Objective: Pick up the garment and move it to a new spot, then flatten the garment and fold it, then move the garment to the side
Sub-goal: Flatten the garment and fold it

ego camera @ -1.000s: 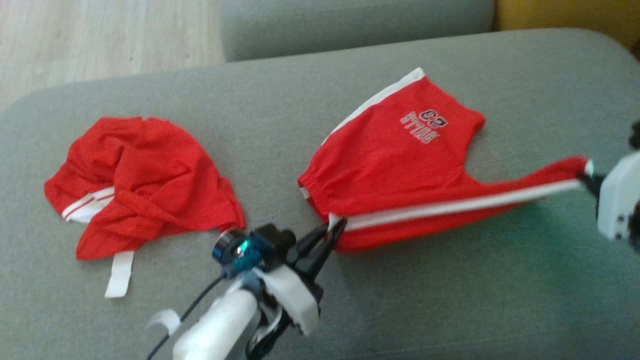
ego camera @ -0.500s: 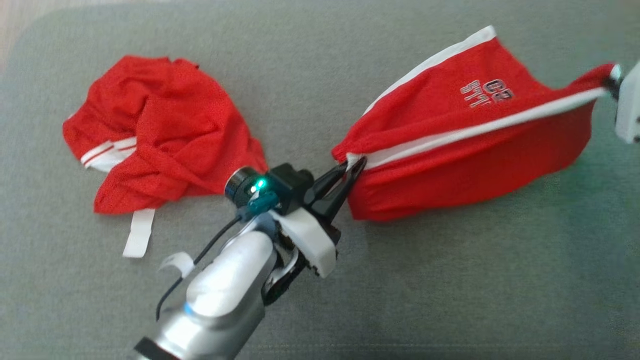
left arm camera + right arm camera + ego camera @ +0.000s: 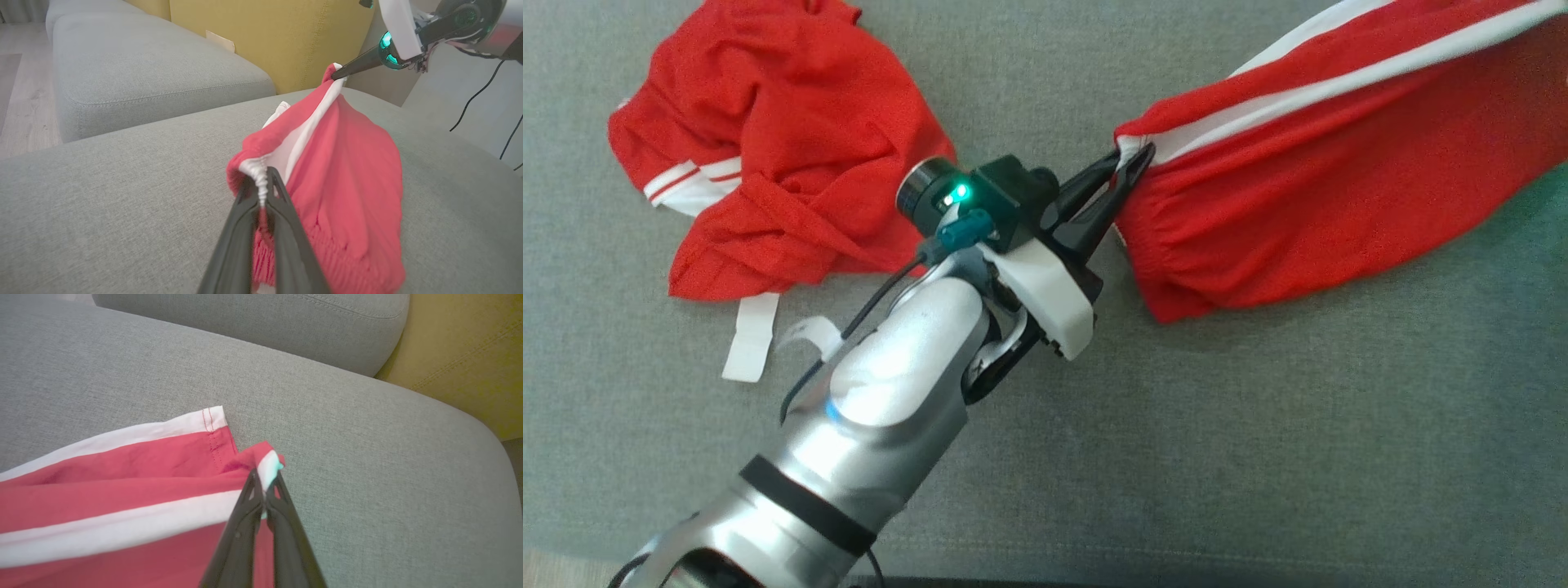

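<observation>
I think I am folding the red shorts point(image 3: 1307, 188) in half. My left end effector point(image 3: 1131, 159) pinches the waistband, my right end effector point(image 3: 264, 479) pinches a leg corner, and the held edge is stretched while the rest lies on the grey sofa point(image 3: 1258, 457). Next I must lay the held edge on the far edge and let go.

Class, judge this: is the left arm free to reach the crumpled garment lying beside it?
Probably not yet. The left gripper is shut on the shorts, so it must let go first. The crumpled garment lies close, with nothing between.
</observation>
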Robot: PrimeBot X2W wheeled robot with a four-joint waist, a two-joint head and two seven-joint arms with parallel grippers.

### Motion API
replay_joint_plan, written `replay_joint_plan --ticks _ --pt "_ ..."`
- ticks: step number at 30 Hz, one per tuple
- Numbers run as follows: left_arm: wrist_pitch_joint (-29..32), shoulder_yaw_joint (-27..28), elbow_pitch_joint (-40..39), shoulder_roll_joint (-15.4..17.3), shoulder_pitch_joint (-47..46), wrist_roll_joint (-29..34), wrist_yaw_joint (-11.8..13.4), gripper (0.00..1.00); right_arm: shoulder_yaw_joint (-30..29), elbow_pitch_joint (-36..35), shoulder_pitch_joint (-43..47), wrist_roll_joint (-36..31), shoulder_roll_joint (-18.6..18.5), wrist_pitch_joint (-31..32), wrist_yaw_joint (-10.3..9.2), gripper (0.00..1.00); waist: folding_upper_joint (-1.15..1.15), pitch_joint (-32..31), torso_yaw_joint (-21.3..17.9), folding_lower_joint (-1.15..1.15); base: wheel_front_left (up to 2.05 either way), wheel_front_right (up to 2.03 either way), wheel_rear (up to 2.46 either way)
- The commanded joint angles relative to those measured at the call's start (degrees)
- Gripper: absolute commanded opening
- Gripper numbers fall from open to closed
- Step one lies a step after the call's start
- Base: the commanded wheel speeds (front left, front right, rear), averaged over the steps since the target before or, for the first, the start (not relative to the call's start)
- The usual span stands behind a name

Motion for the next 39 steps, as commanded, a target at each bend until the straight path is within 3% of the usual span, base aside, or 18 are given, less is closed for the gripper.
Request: replay_joint_plan --ticks 1,16,17,18,19,27,39 --pt "-0.68 1.13 -1.47 0.47 -2.37 -0.52 0.15 0.0 0.64 -0.67 -2.18 -0.42 0.07 -0.99 -0.05 0.0 0.0 1.53 0.56 0.0 0.0 0.0 0.0" --pt "-0.69 -1.66 -0.29 0.46 -4.66 -3.4 1.77 0.0 5.24 8.92 -9.24 1.09 1.17 -8.29 -0.05 0.0 0.0 3.94 2.5 0.0 0.0 0.0 0.0" --pt "-0.69 -1.79 -0.15 0.46 -4.61 -3.79 1.85 0.32 5.03 9.53 -9.71 1.06 1.35 -8.98 -0.05 0.37 0.0 4.06 2.58 0.0 0.0 0.0 0.0" --pt "-0.69 -1.78 -0.14 0.46 -4.64 -4.0 2.11 0.85 4.55 10.39 -10.14 1.18 1.66 -9.44 -0.05 1.0 0.0 4.19 2.62 0.0 0.0 0.0 0.0" --pt "-0.69 -1.74 -0.02 0.46 -4.62 -4.16 2.46 1.0 4.62 11.27 -10.4 1.18 2.13 -9.18 -0.05 1.0 0.0 4.24 2.62 0.0 0.0 0.0 0.0" --pt "-0.69 -0.96 0.39 0.46 -4.27 -4.34 3.47 1.0 6.19 14.67 -11.41 0.2 3.32 -12.37 -0.05 1.0 0.0 3.22 1.41 0.0 0.0 0.0 0.0" --pt "-0.69 6.08 2.58 0.76 1.01 -0.99 4.28 1.0 6.45 15.42 -5.06 6.24 6.07 -25.57 -0.05 1.0 0.0 -5.4 -3.45 0.0 0.0 0.0 0.0"
